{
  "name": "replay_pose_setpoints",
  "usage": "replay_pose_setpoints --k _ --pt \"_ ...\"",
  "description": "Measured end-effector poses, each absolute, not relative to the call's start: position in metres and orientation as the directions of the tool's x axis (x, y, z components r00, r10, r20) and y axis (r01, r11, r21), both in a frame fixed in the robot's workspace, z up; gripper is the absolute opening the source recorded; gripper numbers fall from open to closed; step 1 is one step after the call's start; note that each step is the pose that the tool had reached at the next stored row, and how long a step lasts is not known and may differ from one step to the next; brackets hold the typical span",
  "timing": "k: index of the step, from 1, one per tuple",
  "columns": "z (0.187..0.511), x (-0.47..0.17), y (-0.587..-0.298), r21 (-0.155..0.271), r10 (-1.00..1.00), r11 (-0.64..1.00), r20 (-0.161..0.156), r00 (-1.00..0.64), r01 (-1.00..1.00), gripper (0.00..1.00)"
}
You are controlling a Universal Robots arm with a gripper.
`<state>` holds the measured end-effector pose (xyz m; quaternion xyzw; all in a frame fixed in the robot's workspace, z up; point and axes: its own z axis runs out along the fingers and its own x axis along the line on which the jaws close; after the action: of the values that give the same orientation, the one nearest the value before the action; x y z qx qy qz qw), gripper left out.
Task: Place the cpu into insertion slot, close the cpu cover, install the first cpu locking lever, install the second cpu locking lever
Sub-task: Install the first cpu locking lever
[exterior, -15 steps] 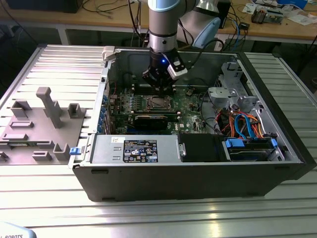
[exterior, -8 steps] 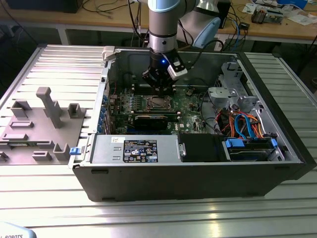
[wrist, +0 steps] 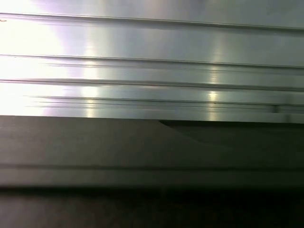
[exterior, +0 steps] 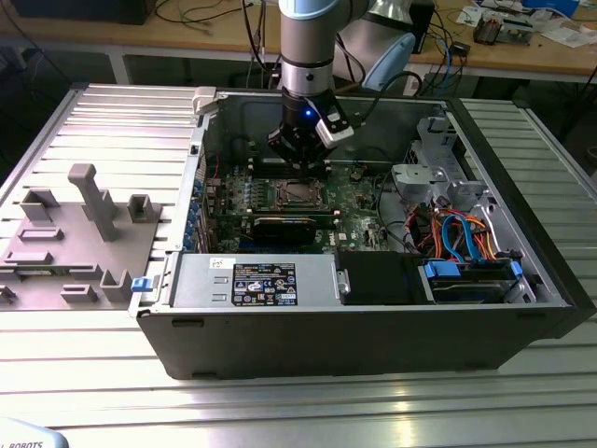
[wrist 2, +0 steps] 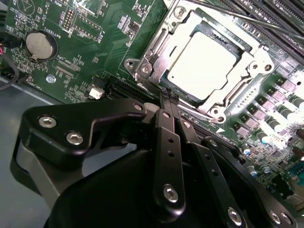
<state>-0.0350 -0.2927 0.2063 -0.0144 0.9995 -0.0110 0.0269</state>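
Observation:
The cpu [wrist 2: 202, 59], a pale square chip, lies flat in the insertion slot [exterior: 297, 194] on the green motherboard. The silvery cpu cover [wrist 2: 154, 47] is folded down around it, and the chip shows through its window. A thin metal lever rod [wrist 2: 228, 14] runs along the far side of the socket. My gripper [wrist 2: 169, 96] is shut, its black fingertips [wrist 2: 164, 95] pressed together at the socket's near edge, with nothing visible between them. In the exterior view the gripper [exterior: 298, 161] hangs just above the socket, inside the open computer case.
A grey power-supply box [exterior: 256, 282] lies along the case's front wall, and a drive cage with coloured cables [exterior: 462, 238] fills the exterior view's right. A coin battery [wrist 2: 41, 43] sits on the board. Grey fixture blocks [exterior: 89, 201] stand on the ribbed table.

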Motion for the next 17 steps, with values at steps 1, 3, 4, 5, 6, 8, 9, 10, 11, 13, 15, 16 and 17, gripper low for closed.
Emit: replay_pose_setpoints --k 1,3,4,5,6,8,9,10,11,13,15,16,17 --pt "0.2063 -0.035 -0.2928 -0.023 -0.03 0.999 -0.053 -0.998 -0.029 0.11" --pt "0.2061 -0.035 -0.2927 -0.023 -0.031 0.999 -0.053 -0.998 -0.03 0.11" --pt "0.2058 -0.035 -0.2927 -0.023 -0.031 0.999 -0.053 -0.998 -0.03 0.11" --pt "0.2055 -0.035 -0.2927 -0.023 -0.031 0.999 -0.053 -0.998 -0.03 0.11" --pt "0.2052 -0.0349 -0.2927 -0.023 -0.032 0.999 -0.053 -0.998 -0.031 0.11" --pt "0.2046 -0.0332 -0.2927 -0.023 -0.032 0.999 -0.05 -0.998 -0.031 0.11" --pt "0.2045 -0.0329 -0.2929 -0.023 -0.032 0.999 -0.05 -0.998 -0.031 0.11" --pt "0.2043 -0.0327 -0.2936 -0.022 -0.032 0.999 -0.05 -0.998 -0.031 0.11" --pt "0.2043 -0.0327 -0.2951 -0.022 -0.032 0.999 -0.05 -0.998 -0.031 0.11" --pt "0.2043 -0.0326 -0.2973 -0.023 -0.032 0.999 -0.049 -0.998 -0.031 0.11" --pt "0.2043 -0.0322 -0.2977 -0.023 -0.032 0.999 -0.049 -0.998 -0.031 0.11" --pt "0.2043 -0.0318 -0.2978 -0.023 -0.032 0.999 -0.048 -0.998 -0.031 0.11" --pt "0.2042 -0.0315 -0.2978 -0.023 -0.032 0.999 -0.048 -0.998 -0.031 0.11"
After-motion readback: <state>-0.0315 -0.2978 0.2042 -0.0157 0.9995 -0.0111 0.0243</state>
